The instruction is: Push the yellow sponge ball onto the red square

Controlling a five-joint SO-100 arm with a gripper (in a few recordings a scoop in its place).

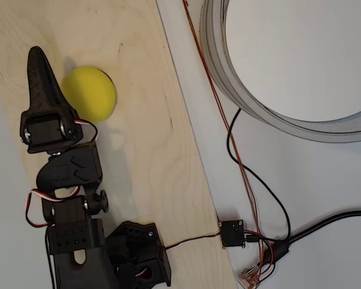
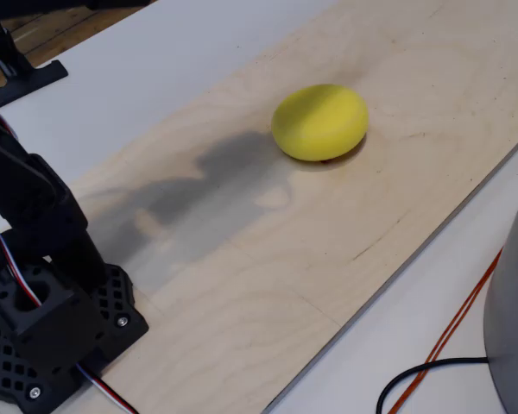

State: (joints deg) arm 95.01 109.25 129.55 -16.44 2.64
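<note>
Oddly squat yellow sponge ball (image 2: 319,122), widthwise.

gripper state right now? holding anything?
Gripper: looks closed in the overhead view, fingers together in one point, holding nothing; it sits just left of the yellow sponge ball.

A pale plywood board (image 2: 268,259) carries the yellow sponge ball (image 2: 320,122) and arm base (image 2: 47,341).

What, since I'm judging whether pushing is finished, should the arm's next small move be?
Probably draw the black gripper away without nudging the round yellow foam ball: a reddish sliver seems to peek beneath it in the fixed view, suggesting the square is covered.
</note>
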